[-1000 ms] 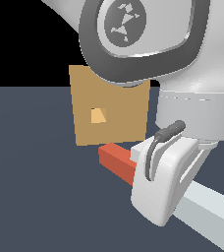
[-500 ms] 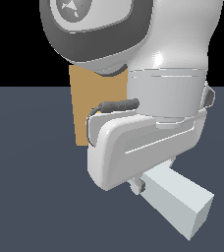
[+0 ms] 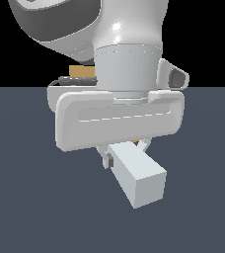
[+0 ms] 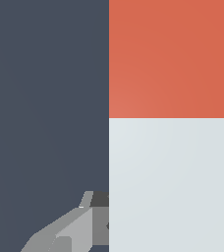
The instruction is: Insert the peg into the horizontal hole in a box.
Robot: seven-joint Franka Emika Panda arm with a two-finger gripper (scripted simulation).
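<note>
- The end effector point(image 3: 127, 150) hangs under the wide pale hand body in the exterior view, its fingers clamped on the peg point(image 3: 136, 178) from either side.
- Only short bits of the fingers point(image 3: 106, 159) show there, pressed against the peg just below the hand body; the rest is hidden by the hand.
- In the wrist view a grey finger point(image 4: 70, 231) lies against one side of the peg point(image 4: 167, 147), and a pale sliver of the other side's finger shows at the opposite edge.
- The peg's white-grey part juts out from under the hand toward the exterior camera, with its square end face in plain sight and tilted slightly down.
- The wrist view shows the peg running lengthwise away from the end effector: white-grey part nearest the fingers, red end beyond, the colour change a clean straight line.
- The peg's red end cannot be seen in the exterior view; the hand covers it.
- Below and around the peg is the dark blue-grey worktop point(image 3: 25, 207); whether the peg touches it cannot be told.
- The box point(image 3: 81, 71) shows only as a small tan patch behind the arm, above the hand's edge on the exterior view's left.
- The hole is hidden by the arm.
</note>
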